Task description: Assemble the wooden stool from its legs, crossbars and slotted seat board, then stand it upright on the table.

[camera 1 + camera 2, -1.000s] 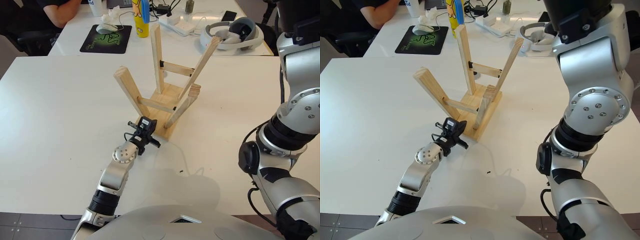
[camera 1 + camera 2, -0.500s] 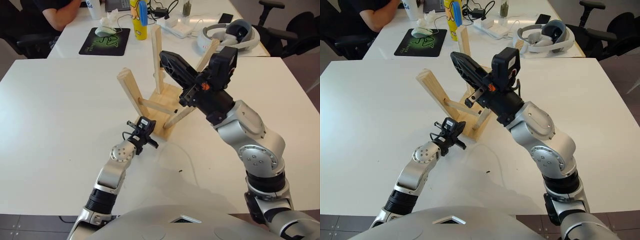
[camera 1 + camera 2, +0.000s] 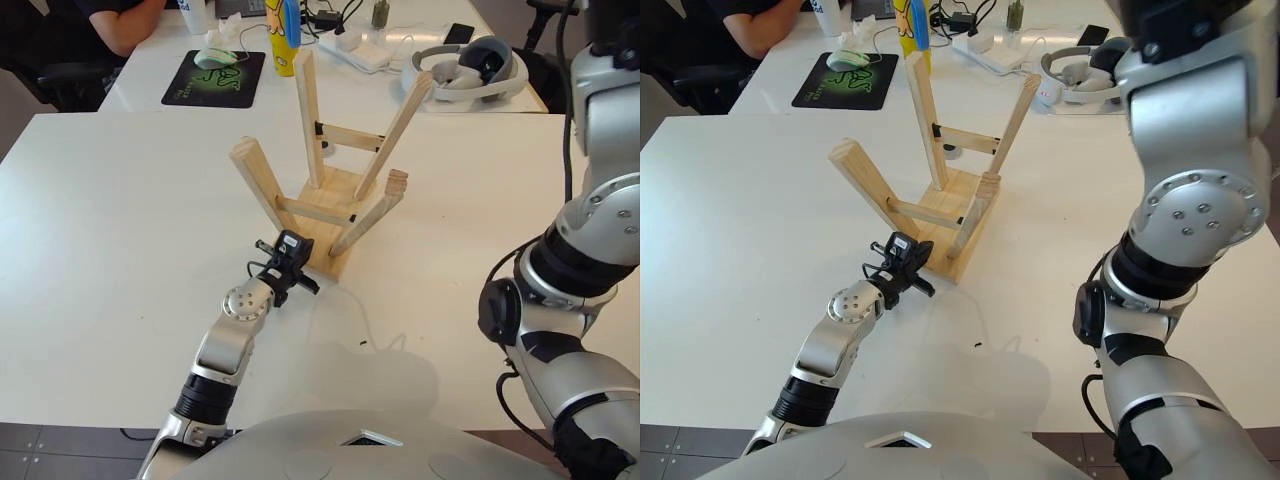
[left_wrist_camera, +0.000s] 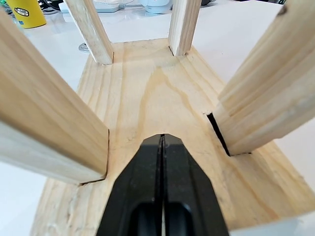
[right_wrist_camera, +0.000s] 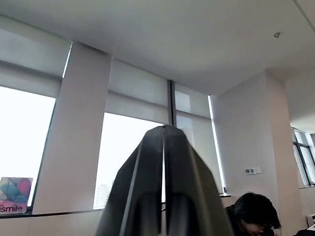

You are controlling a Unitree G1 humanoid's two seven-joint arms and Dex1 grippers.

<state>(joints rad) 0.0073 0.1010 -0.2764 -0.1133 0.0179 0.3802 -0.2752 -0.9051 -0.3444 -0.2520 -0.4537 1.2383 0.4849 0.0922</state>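
L gripper (image 3: 291,263): fingers pressed together, holding nothing. Tip sits at the near short edge of seat board (image 3: 338,190); wrist view puts it over the board's near end btw the two near legs. Touching or just above, can't tell.

Upside-down stool (image 3: 952,205) on table (image 3: 120,220), board flat on the tabletop, 4 legs up and splayed:
- near-left leg (image 3: 262,190) leans out to board's left
- far-left leg (image 3: 310,120) is close to upright
- far-right leg (image 3: 397,130) and near-right leg (image 3: 368,213) lean right

far crossbar seated btw its leg pair; near crossbar's right end not seated in near-right leg. Board's long axis runs away from L gripper, slightly rightward.

R gripper (image 5: 163,129): closed, empty, aimed at ceiling, well apart from board, so L arm is nearer.

Judgement: assembly not done, near-right leg loose in its slot; flip to upright also left. Open tabletop left, right and near side of board; second desk (image 3: 140,88) near its far side.
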